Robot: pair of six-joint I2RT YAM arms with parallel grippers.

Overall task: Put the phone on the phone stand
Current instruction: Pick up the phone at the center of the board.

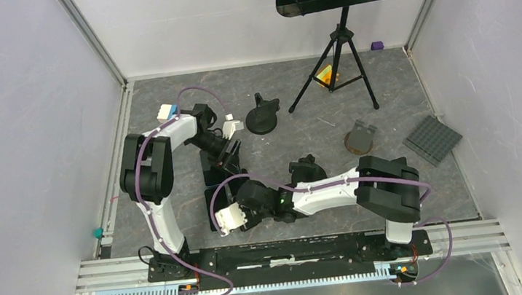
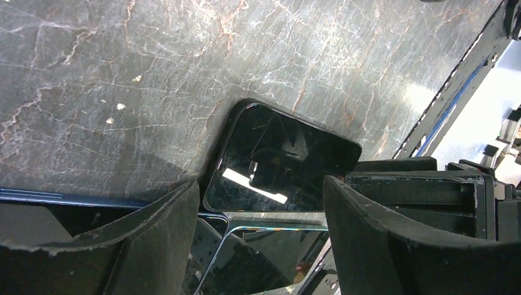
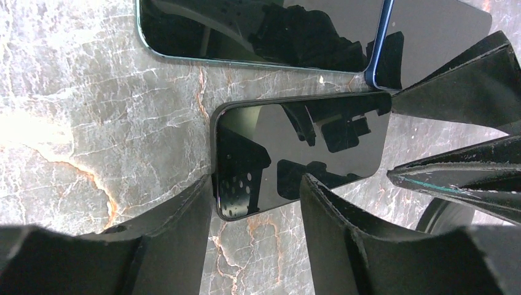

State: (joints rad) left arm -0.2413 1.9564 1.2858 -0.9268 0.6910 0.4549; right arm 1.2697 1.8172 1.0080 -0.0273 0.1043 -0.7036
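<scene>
Three dark phones lie flat and close together on the marbled mat. The near phone has a black edge; one corner sits between my right gripper's open fingers, low over the mat. It also shows in the left wrist view. My left gripper is open, straddling a teal-edged phone and a blue-edged one. From above, the phones lie between the left gripper and the right gripper. The black phone stand stands apart, behind and to the right.
A tripod music stand rises at the back centre. A small brown-and-grey holder and a grey studded plate lie to the right. A white-and-blue block sits at the back left. White walls enclose the mat.
</scene>
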